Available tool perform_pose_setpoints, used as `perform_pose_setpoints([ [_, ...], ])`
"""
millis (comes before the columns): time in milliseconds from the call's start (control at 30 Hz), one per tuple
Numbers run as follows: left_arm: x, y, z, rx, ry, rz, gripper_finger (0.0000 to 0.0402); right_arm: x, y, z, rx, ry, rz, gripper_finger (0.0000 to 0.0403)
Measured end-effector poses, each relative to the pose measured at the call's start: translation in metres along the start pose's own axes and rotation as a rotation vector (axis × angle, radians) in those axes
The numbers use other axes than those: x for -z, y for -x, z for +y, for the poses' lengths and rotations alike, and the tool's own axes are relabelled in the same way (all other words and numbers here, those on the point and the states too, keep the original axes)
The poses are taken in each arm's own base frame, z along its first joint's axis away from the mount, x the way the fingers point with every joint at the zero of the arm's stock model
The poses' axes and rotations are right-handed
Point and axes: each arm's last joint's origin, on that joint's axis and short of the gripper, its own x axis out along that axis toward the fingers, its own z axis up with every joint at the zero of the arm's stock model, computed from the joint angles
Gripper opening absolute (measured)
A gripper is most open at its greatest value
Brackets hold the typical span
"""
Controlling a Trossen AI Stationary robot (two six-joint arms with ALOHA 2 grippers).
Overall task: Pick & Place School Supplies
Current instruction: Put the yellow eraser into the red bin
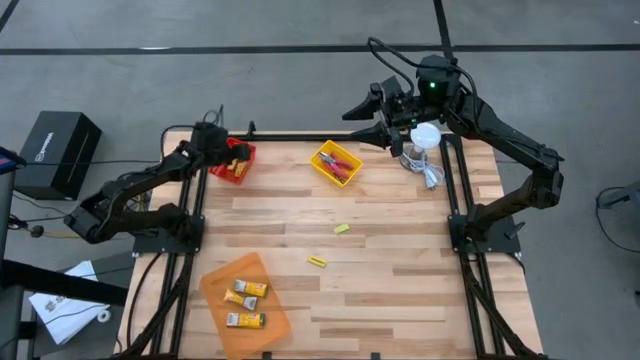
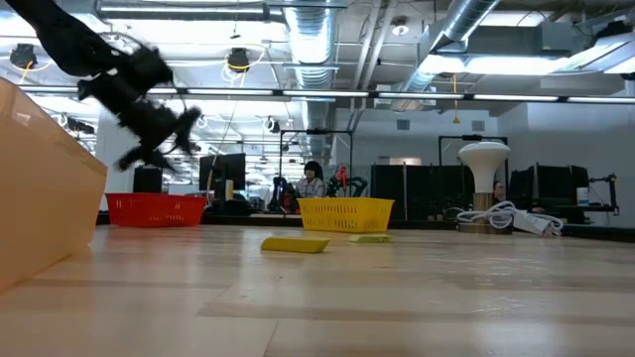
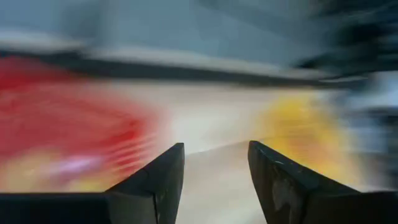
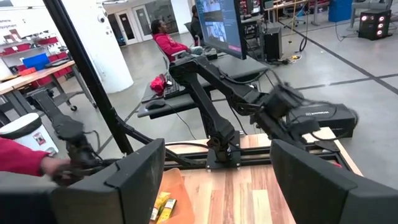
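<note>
At the far left of the counter (image 1: pixel 400 250), we see the left gripper (image 1: pixel 222 139) poised over the red tray (image 1: pixel 233 161) at the back left corner. Its fingers (image 3: pixel 158 183) stand apart in its wrist view with nothing between them, and the red tray shows as a blur beyond them. From the low view the gripper (image 2: pixel 164 134) hangs above the red tray (image 2: pixel 156 209), clear of its rim. Yellow items lie inside that tray, though we cannot tell what they are.

Near the front left lies the orange tray (image 1: pixel 246 295), holding three yellow-and-white packs (image 1: pixel 245 305).

Moving toward the middle, two small yellow sticks lie loose on the bare counter: one (image 1: pixel 317 262) nearer the front, another (image 1: pixel 342 229) a little farther back and to the right. Behind them sits the yellow tray (image 1: pixel 336 163), with red-handled tools (image 1: pixel 343 166) inside.

On the right, a white lamp-like object (image 1: pixel 424 135) with a cable stands at the back edge. The right gripper (image 1: pixel 388 120) is held high beside it, off the counter's rear edge, its fingers (image 4: pixel 140 180) wide apart and empty.

In the room beyond, the right wrist view shows a seated person (image 4: pixel 169 42) at a desk.
</note>
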Motion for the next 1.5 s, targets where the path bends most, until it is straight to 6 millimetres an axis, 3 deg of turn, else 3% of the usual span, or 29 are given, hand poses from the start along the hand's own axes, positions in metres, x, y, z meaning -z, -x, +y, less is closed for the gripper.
perform_pose_setpoints([
  [100, -0.003, 0.001, -0.035, 0.340, 0.003, -0.020, 0.0171, 0.000, 0.000, 0.000, 0.000, 0.003, -0.003, 0.0281],
  [200, 0.012, 0.006, -0.076, 0.530, -0.084, 0.037, 0.0157, -0.002, 0.000, 0.000, -0.002, 0.013, -0.017, 0.0281],
  [367, 0.069, 0.024, -0.137, 0.750, -0.439, 0.149, 0.0132, -0.005, 0.000, 0.001, -0.005, 0.030, -0.040, 0.0281],
  [500, 0.107, 0.031, -0.164, 0.803, -0.513, 0.257, 0.0125, -0.005, 0.001, 0.000, -0.003, -0.003, -0.042, 0.0281],
  [633, 0.142, 0.022, -0.174, 0.784, -0.575, 0.368, 0.0114, -0.005, 0.001, 0.000, -0.001, -0.017, -0.042, 0.0281],
  [833, 0.187, 0.001, -0.178, 0.755, -0.667, 0.471, 0.0024, -0.005, -0.001, 0.001, 0.018, -0.028, -0.045, 0.0281],
  [933, 0.201, -0.006, -0.181, 0.747, -0.704, 0.506, 0.0008, -0.005, -0.001, 0.002, 0.015, -0.028, -0.044, 0.0281],
  [1100, 0.210, -0.016, -0.190, 0.776, -0.746, 0.517, 0.0001, -0.004, -0.002, 0.003, 0.012, -0.028, -0.043, 0.0281],
  [1500, 0.231, -0.044, -0.175, 0.691, -0.776, 0.614, 0.0000, -0.004, -0.002, 0.003, 0.012, -0.029, -0.042, 0.0281],
])
